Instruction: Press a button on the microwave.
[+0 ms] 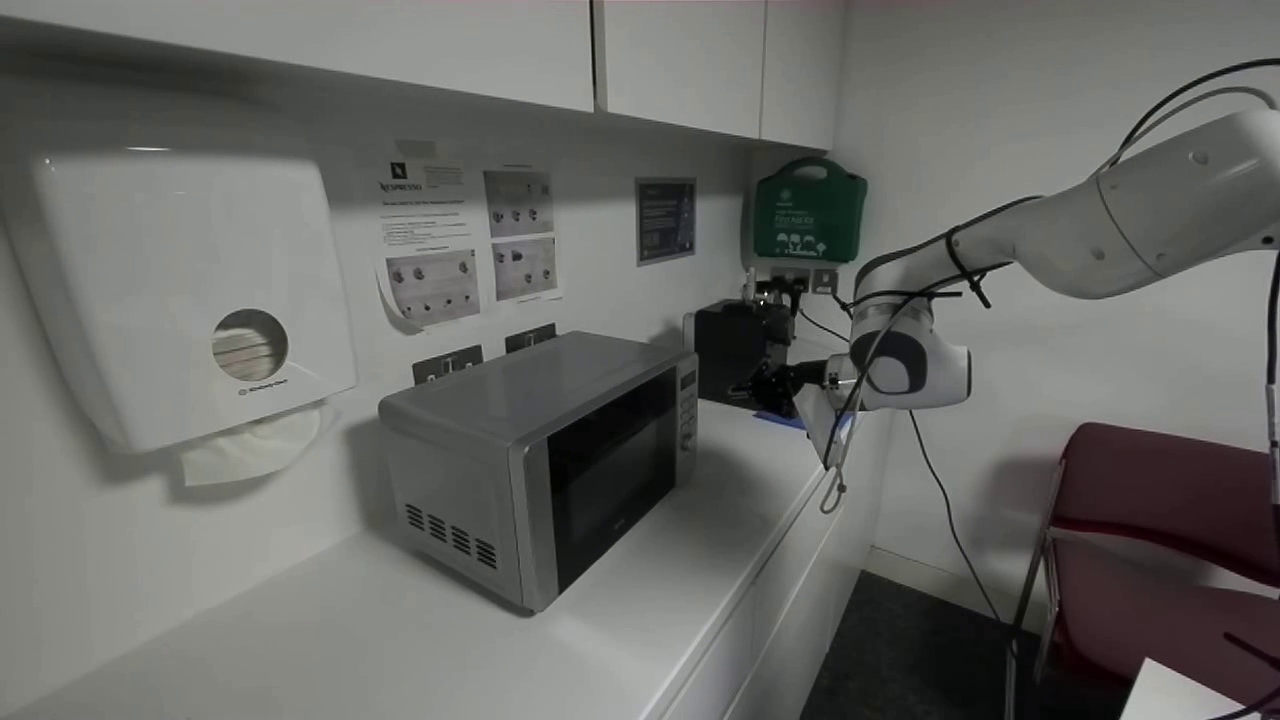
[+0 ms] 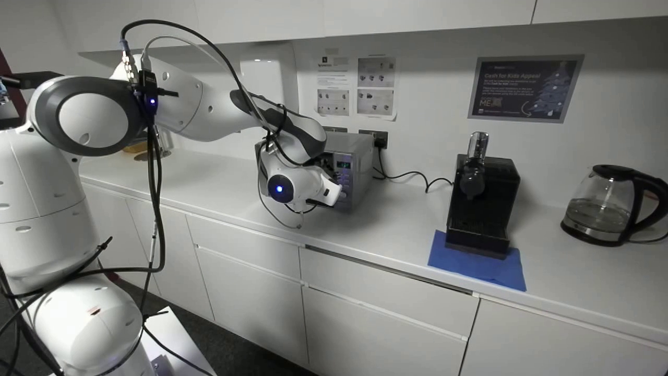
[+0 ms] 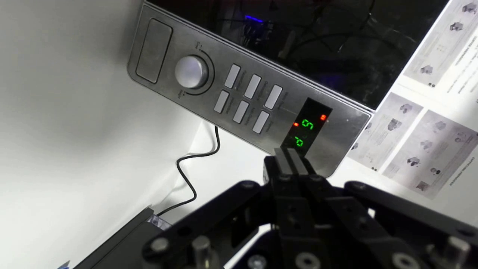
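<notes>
Silver-grey boxy metal microwave (image 1: 541, 455): likely heavy, rigid | your black two-fingered gripper (image 3: 290, 160): tips together, facing the microwave | press its pale oblong buttons (image 3: 241, 111), don't grasp

In the wrist view, the gripper (image 3: 287, 151) hides part of the display (image 3: 313, 120); the top edge cuts off the microwave (image 3: 347, 130) beyond the gripper, the bottom edge a black machine (image 3: 125, 241) left of it.

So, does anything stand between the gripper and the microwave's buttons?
Nothing visible does. In the wrist view, all six rectangular buttons on the microwave show uncovered beyond the closed gripper. In an exterior view, the black coffee machine stands off to one side of the microwave, clear of that gap.
</notes>
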`<state>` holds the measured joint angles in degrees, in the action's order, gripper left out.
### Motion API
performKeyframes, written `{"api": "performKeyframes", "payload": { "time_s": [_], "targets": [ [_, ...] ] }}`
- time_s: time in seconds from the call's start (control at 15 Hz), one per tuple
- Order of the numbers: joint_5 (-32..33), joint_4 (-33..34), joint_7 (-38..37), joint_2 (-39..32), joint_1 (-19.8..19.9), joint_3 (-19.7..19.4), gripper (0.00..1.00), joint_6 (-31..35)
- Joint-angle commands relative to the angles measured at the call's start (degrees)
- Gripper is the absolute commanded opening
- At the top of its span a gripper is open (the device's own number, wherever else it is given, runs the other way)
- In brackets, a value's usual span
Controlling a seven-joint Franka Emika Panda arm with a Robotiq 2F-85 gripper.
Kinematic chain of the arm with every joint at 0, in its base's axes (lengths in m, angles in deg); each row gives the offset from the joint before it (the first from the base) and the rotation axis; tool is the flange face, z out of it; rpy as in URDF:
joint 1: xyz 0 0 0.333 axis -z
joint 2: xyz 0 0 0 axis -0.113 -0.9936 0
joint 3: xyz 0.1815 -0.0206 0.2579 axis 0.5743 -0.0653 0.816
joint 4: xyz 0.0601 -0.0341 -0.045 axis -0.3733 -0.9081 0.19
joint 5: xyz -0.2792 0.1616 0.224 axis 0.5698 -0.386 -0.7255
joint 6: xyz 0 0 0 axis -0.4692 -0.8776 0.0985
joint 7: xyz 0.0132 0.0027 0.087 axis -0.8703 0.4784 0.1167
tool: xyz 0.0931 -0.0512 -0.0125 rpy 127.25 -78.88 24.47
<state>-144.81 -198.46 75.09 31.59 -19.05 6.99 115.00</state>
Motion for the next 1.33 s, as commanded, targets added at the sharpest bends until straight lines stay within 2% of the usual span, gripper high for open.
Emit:
{"api": "performKeyframes", "payload": {
  "time_s": [0.0,0.33,0.8,1.27],
  "targets": [
    [0.00,-0.01,0.00,0.00,-0.02,0.00,0.00,0.00],
    [0.00,-0.02,0.00,0.00,-0.01,0.00,0.00,0.00],
    [3.08,0.06,-2.87,-3.67,0.64,-0.36,0.00,-0.84],
    [3.46,0.58,-1.84,-6.07,-0.11,0.22,0.00,-1.48]
  ]
}}
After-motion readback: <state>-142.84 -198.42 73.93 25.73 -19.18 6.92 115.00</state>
